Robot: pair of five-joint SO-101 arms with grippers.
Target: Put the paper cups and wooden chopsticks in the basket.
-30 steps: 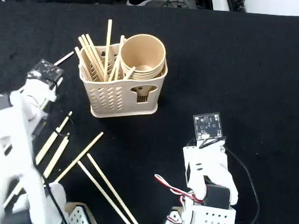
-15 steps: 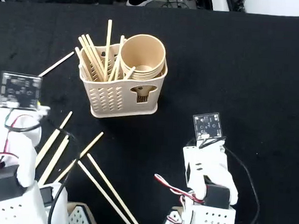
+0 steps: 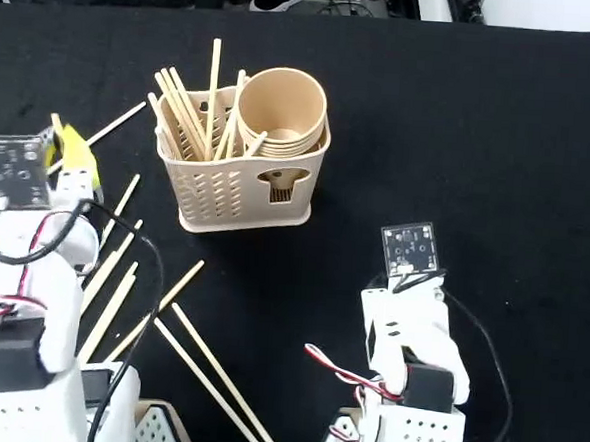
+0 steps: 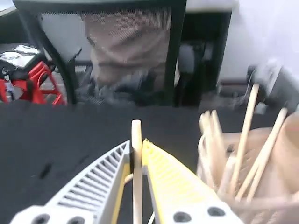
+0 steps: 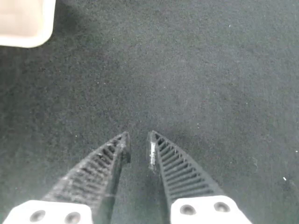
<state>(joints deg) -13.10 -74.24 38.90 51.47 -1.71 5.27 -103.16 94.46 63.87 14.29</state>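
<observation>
A cream basket (image 3: 217, 191) stands at the table's middle back. It holds stacked paper cups (image 3: 282, 105) and several wooden chopsticks (image 3: 186, 114). To its left, above the table, my left gripper (image 3: 64, 147) is shut on one chopstick (image 4: 136, 158), whose tip pokes up between the white and yellow fingers (image 4: 163, 177). The basket's chopsticks (image 4: 247, 126) rise just beyond it. My right gripper (image 5: 138, 140) hangs low over bare black cloth, right of the basket, shut to a narrow gap with nothing in it.
Several loose chopsticks (image 3: 112, 270) lie on the black cloth at the front left. Two long ones (image 3: 215, 376) run toward the front edge. Another chopstick (image 3: 116, 122) lies left of the basket. A basket corner (image 5: 23, 23) shows in the right wrist view.
My left arm has risen and tipped its gripper up, so the yellow finger and the held chopstick's tip now show. The right arm has not moved.
</observation>
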